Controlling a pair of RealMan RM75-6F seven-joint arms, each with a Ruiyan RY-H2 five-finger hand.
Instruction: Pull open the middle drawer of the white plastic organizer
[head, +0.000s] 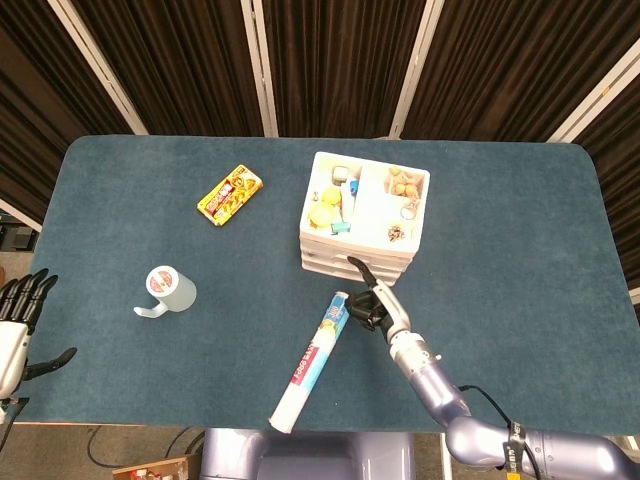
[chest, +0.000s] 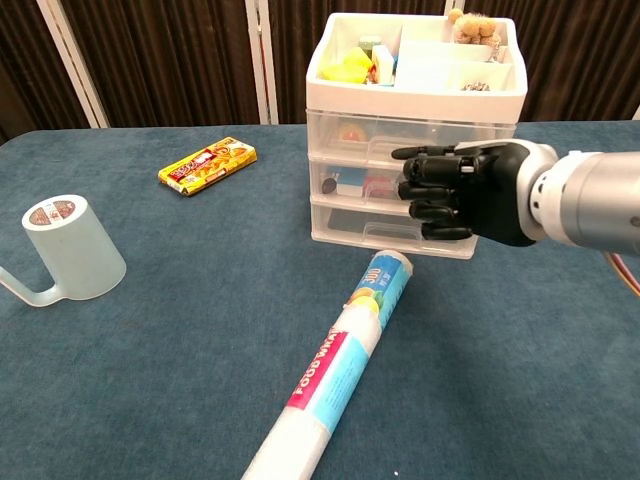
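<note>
The white plastic organizer (head: 360, 205) (chest: 415, 92) stands at the table's middle back, its top tray full of small items. Its three clear drawers are all pushed in. The middle drawer (chest: 350, 184) shows at its left half. My right hand (chest: 465, 193) (head: 370, 300) hovers just in front of that drawer's right half and hides its handle. The fingers are curled in, with one stretched out towards the organizer's front. Whether it touches the handle is hidden. My left hand (head: 18, 318) hangs off the table's left edge with spread fingers, holding nothing.
A food wrap roll (head: 312, 360) (chest: 340, 365) lies diagonally just in front of the organizer, its far end near the bottom drawer. A translucent mug (head: 167, 290) (chest: 65, 250) lies at the left. A yellow snack bar (head: 230, 194) (chest: 207, 165) rests at the back left.
</note>
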